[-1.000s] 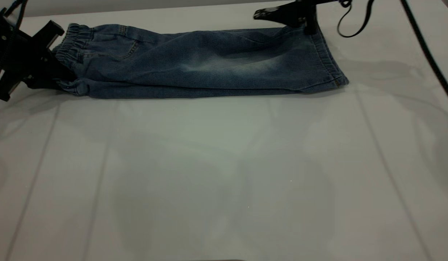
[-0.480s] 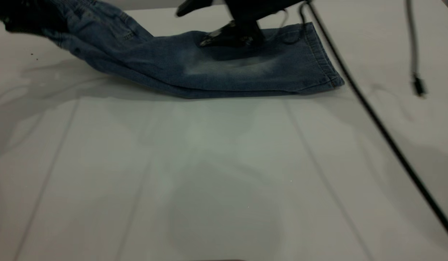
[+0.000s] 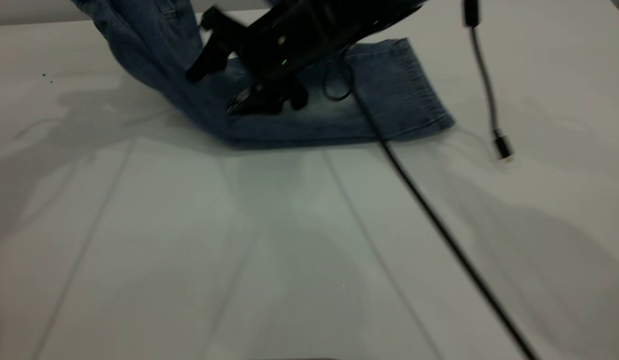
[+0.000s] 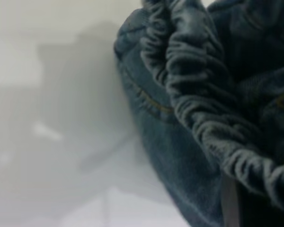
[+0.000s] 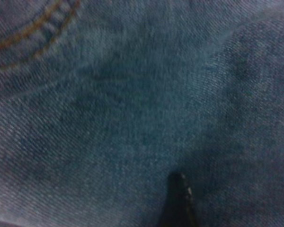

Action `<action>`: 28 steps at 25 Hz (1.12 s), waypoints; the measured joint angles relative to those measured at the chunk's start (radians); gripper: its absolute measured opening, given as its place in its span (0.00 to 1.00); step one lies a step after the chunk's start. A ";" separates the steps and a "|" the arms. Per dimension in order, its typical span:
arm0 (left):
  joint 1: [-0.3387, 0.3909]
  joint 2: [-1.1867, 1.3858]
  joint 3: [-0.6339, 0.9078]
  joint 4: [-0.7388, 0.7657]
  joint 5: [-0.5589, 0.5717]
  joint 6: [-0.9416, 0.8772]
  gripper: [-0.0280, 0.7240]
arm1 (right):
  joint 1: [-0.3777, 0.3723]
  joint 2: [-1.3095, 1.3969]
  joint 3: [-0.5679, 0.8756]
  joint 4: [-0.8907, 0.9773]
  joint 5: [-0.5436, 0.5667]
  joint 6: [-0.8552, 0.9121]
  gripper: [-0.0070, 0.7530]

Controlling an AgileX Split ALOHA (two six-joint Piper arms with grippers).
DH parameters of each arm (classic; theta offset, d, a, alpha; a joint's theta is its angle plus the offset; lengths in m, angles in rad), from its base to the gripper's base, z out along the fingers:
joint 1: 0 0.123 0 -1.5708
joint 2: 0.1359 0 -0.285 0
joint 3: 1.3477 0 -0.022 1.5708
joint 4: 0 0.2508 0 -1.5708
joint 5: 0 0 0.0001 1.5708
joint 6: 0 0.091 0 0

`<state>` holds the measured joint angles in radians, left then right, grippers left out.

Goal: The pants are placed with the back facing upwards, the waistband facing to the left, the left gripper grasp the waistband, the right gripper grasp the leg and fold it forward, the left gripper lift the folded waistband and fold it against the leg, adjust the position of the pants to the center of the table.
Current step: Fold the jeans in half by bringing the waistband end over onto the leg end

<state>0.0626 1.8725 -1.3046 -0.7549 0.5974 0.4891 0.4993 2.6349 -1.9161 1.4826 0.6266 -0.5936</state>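
Observation:
The blue denim pants [image 3: 339,110] lie folded lengthwise at the back of the table [image 3: 289,250]. Their waistband end rises steeply out of the exterior view's top left [image 3: 139,35]. The ruched waistband [image 4: 199,104] hangs bunched right in front of the left wrist camera, held by my left gripper, whose fingers the cloth hides. That gripper is out of the exterior view. My right gripper [image 3: 256,102] is open and presses down on the leg near the pale faded patch. Its dark tip [image 5: 180,196] rests against denim. The leg's hem [image 3: 424,95] lies flat at the right.
The right arm's black cable [image 3: 439,225] runs diagonally over the table toward the near right. A second cable ending in a plug [image 3: 502,147] hangs down right of the hem. Bare tabletop spreads in front of the pants.
The waistband end has gone higher and to the right, out of the exterior view's top. The right gripper has slid left along the leg and lower. The hem has shifted slightly left.

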 joint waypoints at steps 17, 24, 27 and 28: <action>-0.014 -0.006 0.000 0.001 0.016 0.080 0.16 | -0.104 -0.021 -0.056 -0.492 0.215 0.165 0.60; -0.122 -0.007 0.000 0.001 -0.001 0.121 0.16 | -0.075 -0.017 -0.056 -0.499 0.213 0.176 0.60; -0.174 -0.016 0.000 0.000 -0.022 0.124 0.16 | -0.100 -0.040 -0.056 -0.516 0.247 0.176 0.60; -0.192 -0.023 0.000 0.000 -0.032 0.125 0.16 | -0.113 -0.058 -0.056 -0.530 0.256 0.176 0.60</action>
<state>-0.1295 1.8490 -1.3043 -0.7545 0.5654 0.6145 0.3865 2.5772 -1.9719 0.9527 0.8830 -0.4173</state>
